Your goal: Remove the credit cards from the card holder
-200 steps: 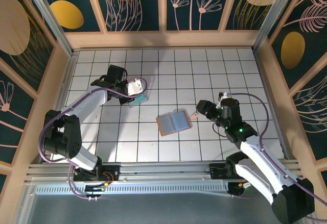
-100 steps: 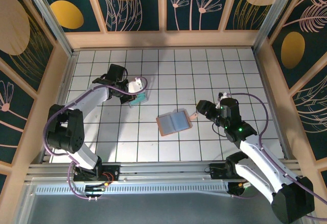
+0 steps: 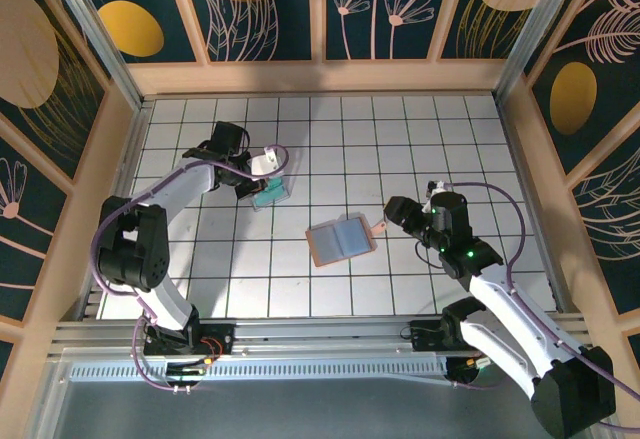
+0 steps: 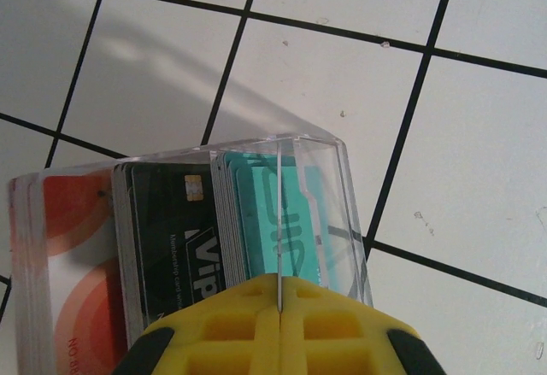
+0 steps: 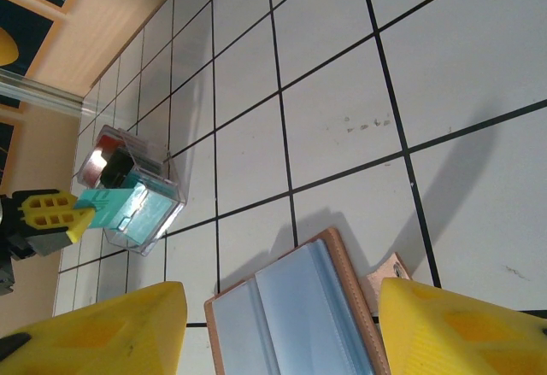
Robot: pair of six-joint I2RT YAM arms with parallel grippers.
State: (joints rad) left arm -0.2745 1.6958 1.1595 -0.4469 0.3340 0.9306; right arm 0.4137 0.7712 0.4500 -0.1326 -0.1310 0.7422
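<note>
The left end effector (image 4: 278,288) is pressed shut at the clear box (image 4: 295,149), and its elbow has swung forward. The right end effector (image 5: 278,298) gapes wide, empty. The card holder (image 3: 341,241) lies unmoved, open at mid-table (image 3: 460,139), long axis left-right, tab toward the right arm. The left wrist view resolves orange, black and teal credit cards (image 4: 175,230) that are a teal smear from above.

Clear glossy plastic box (image 4: 316,187); matt tan leather card holder (image 3: 341,240); smooth white gridded table (image 3: 450,139).
</note>
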